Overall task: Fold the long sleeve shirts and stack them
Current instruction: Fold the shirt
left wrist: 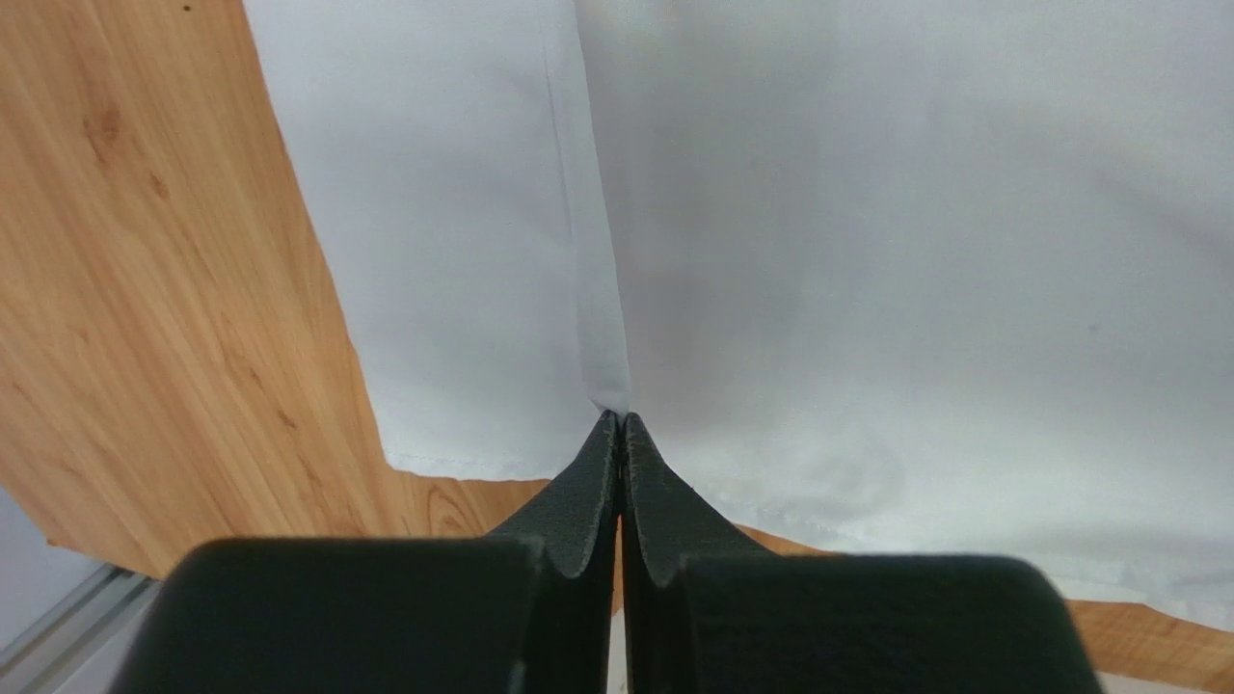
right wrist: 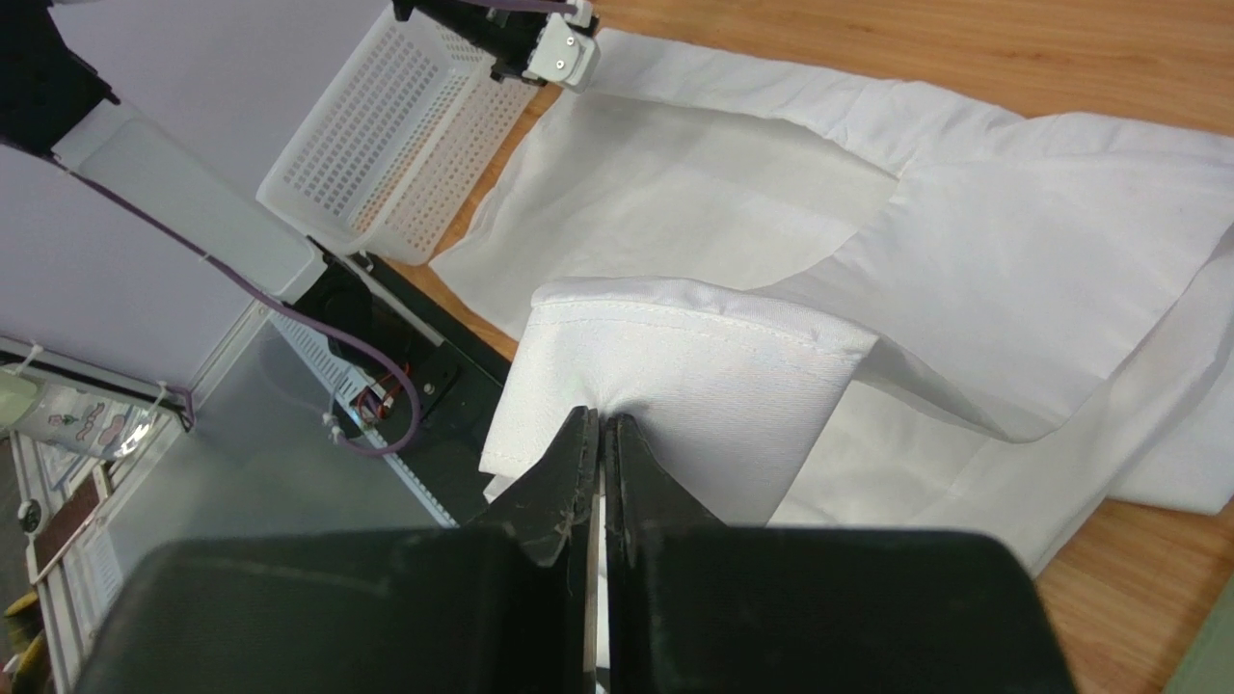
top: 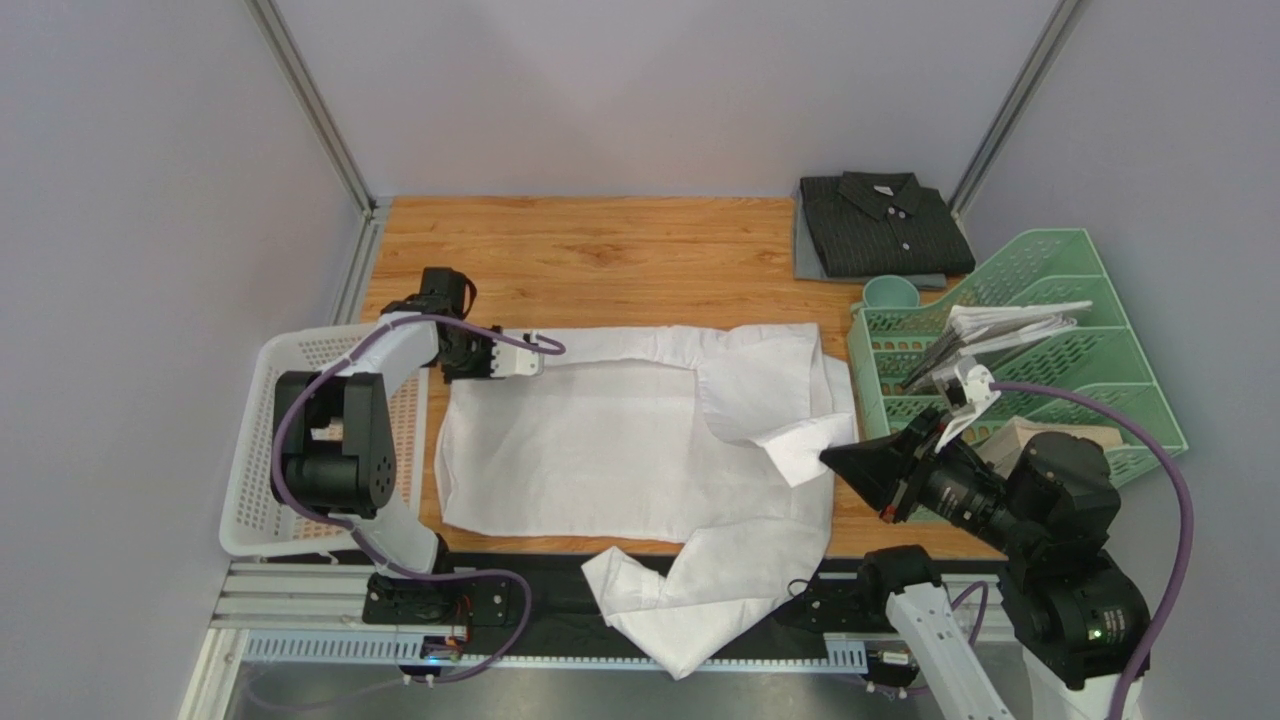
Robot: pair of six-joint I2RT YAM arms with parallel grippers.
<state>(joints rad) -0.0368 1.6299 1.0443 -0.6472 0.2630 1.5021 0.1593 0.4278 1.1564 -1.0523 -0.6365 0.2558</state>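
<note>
While my left jaws are clenched shut on a seam of the white shirt (top: 601, 450) at its far left corner, my right jaws are pinched tight on that shirt's cuff (right wrist: 681, 379), which hangs raised over the garment's right side. The white shirt lies spread across the middle of the bench (top: 601, 248), with one sleeve draped off the near edge between my two bases. The dark striped shirt (top: 884, 225) sits folded at the far right corner of the bench, well apart from the white one. A white mesh basket (top: 253, 503) stands beside my left arm, and a green tray rack (top: 1085, 273) holding papers stands on the right.
</note>
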